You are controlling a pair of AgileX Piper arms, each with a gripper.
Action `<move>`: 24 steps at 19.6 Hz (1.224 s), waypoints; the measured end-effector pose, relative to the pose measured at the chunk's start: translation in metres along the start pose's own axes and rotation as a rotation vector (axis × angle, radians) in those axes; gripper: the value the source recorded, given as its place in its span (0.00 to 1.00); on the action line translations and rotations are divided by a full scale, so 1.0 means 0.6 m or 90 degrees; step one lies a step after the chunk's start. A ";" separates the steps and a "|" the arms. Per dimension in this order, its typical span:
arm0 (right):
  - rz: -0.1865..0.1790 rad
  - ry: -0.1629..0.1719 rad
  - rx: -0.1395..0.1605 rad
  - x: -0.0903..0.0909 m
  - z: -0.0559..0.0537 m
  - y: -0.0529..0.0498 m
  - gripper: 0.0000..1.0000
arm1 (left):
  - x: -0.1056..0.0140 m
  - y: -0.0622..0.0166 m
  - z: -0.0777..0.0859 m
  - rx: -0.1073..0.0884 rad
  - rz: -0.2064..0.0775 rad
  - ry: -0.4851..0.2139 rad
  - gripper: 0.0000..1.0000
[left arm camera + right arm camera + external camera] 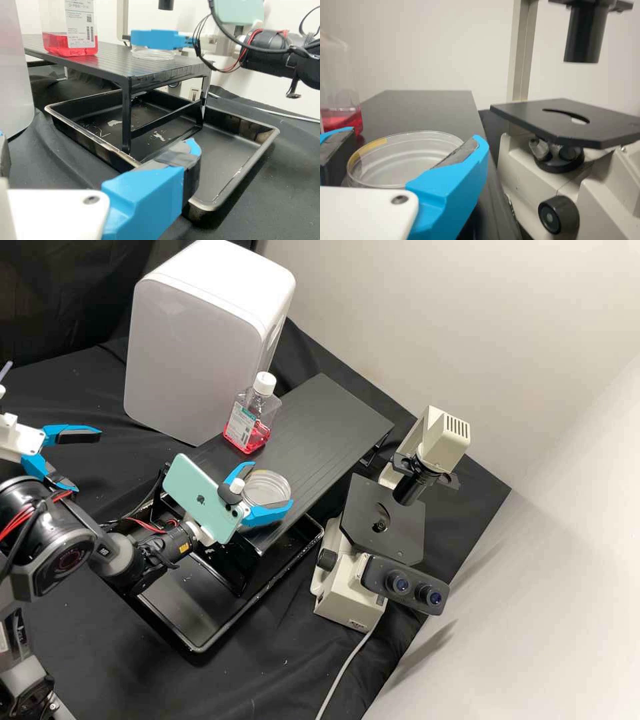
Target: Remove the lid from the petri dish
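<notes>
A clear, lidded petri dish point(267, 488) sits on the near end of the black raised shelf point(327, 430). My right gripper point(271, 485) is open, with one blue finger on each side of the dish at lid height. In the right wrist view the dish point(402, 157) lies between the pads, close to both; I cannot tell if they touch it. My left gripper point(87, 460) hangs open and empty at the bench's left, well away from the shelf. From the left wrist view the dish point(150, 53) shows behind a finger of the right gripper, and my own left gripper point(97, 142) is low over the bench.
A flask of red liquid point(250, 417) stands farther back on the shelf, with a white box-shaped device point(200, 333) behind it. A black tray point(200, 620) lies under the shelf. A microscope point(393, 533) stands just right of the shelf, its stage point(570, 117) near the dish.
</notes>
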 end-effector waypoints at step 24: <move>-0.053 0.120 -0.020 -0.030 -0.082 -0.042 0.00 | 0.001 -0.002 0.001 0.015 -0.003 -0.002 1.00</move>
